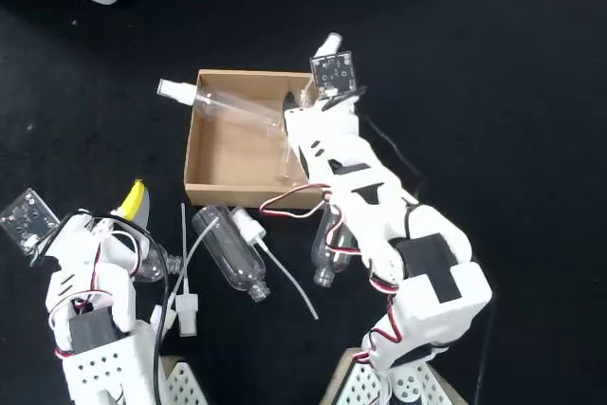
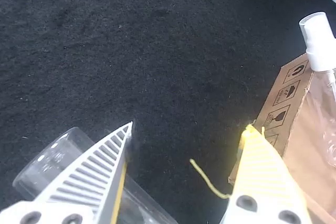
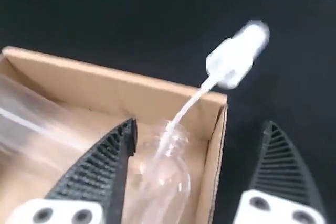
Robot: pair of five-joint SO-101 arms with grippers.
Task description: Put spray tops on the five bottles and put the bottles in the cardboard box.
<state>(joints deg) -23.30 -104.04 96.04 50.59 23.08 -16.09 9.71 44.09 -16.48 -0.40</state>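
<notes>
My right gripper (image 3: 199, 124) gapes wide; bottle (image 3: 168, 178) dead ahead in the cardboard box (image 3: 216, 145) corner, spray top (image 3: 236, 56) riding high

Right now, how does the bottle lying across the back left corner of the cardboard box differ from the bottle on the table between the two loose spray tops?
The box bottle carries a white spray top; the table bottle has an open neck. The box bottle rests across the rim of the cardboard box, with its top outside; the table bottle lies flat on the black table, in front of the box. Both are clear, and neither stands upright.
</notes>
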